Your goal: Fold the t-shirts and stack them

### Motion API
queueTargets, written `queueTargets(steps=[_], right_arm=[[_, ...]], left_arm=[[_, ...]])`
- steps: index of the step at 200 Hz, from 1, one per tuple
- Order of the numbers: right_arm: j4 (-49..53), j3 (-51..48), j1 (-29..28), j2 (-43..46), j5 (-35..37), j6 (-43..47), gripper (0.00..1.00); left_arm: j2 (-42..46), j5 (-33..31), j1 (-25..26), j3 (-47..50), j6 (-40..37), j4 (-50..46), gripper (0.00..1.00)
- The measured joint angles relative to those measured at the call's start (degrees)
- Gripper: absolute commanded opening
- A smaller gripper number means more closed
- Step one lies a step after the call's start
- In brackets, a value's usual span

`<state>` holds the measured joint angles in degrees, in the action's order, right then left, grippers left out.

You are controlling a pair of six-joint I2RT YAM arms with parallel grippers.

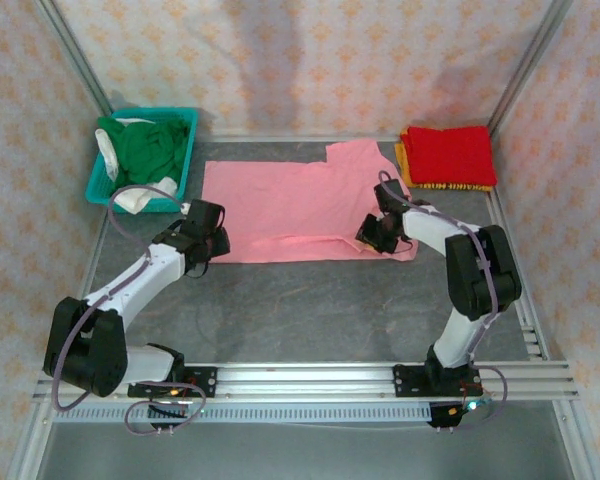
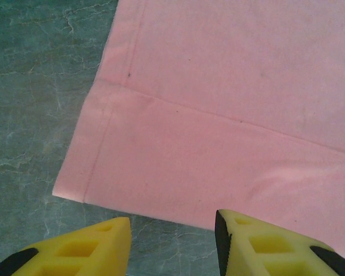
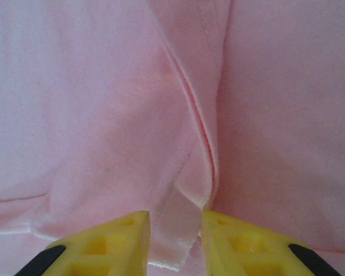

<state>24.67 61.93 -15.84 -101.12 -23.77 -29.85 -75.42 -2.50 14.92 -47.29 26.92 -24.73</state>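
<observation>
Pink shirt lies spread on the desk, the fold seemingly just starting. Right jaws, narrow, straddle a ridge of its cloth; left jaws gape empty over its near-left corner, which they must grip next.

top: high, looking down | wrists: close, both over pink t-shirt

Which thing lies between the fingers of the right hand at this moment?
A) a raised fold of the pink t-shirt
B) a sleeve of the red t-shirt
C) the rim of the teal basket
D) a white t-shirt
A: in the right wrist view, a raised fold of the pink t-shirt runs down between the yellow fingers of the right hand.
</observation>
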Motion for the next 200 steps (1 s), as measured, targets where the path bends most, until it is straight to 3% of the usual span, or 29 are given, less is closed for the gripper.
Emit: queueTargets(steps=[89,139,166,200], right_arm=[[-2.34,-0.04,0.0,-2.49,0.15,-0.79,0.1],[-1.84,0.98,0.0,-2.56,0.2,-1.05,0.1],[-1.25,1.84,0.0,-2.54,0.39,-1.14,0.02],[-0.48,2.73,0.0,-2.56,0.66,-1.22,0.0]], left_arm=[[-2.45,-0.59,0.0,0.15,0.17,0.26,0.43],[-2.97,-1.01,0.0,0.15,0.17,0.37,0.43],[-3.52,-1.01,0.0,0.15,0.2,0.48,0.43],[-4.28,-1.01,0.0,0.15,0.2,0.59,0.43]])
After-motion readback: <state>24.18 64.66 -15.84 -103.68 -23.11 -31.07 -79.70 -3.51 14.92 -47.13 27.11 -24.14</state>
